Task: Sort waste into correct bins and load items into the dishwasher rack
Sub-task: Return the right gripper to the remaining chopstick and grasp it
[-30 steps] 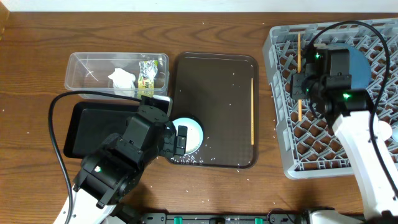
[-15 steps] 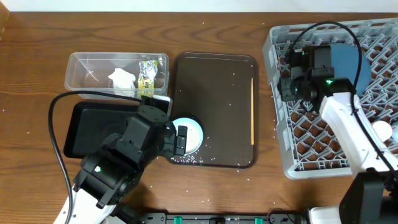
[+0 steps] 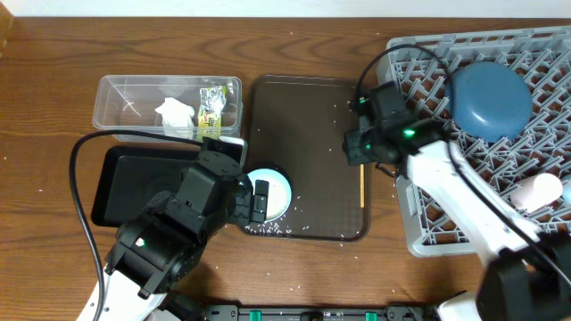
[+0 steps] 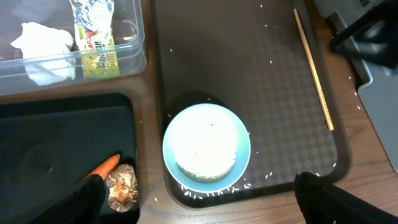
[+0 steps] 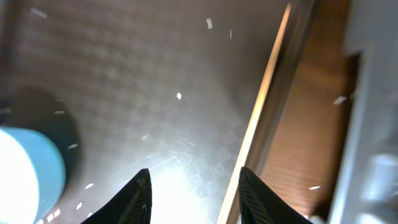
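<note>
A small blue cup [image 3: 270, 192] with a white middle stands on the brown serving tray; it also shows in the left wrist view [image 4: 206, 146]. My left gripper [image 3: 254, 201] is open and empty, hovering over the cup [image 4: 205, 202]. Loose rice grains [image 4: 211, 190] lie by the cup. One wooden chopstick [image 3: 361, 192] lies along the tray's right side. My right gripper [image 3: 361, 147] hovers open just above it [image 5: 194, 177], the chopstick [image 5: 264, 106] beside its right finger. The carrot [image 4: 102, 169] and brown lump [image 4: 122, 186] lie in the black tray [image 4: 56, 137]. The wrapper [image 4: 93, 31] and tissue [image 4: 40, 43] lie in the clear tub [image 4: 134, 59].
The grey rack [image 3: 428, 223] fills the right side and holds the blue plate [image 3: 489, 98] and a white item [image 3: 540, 189]. The brown serving tray [image 3: 303, 116] lies in the middle. My left arm covers part of the black tray [image 3: 125, 178].
My right arm has swung left from over the rack to the serving tray's right edge, above the chopstick. The left arm has not moved.
</note>
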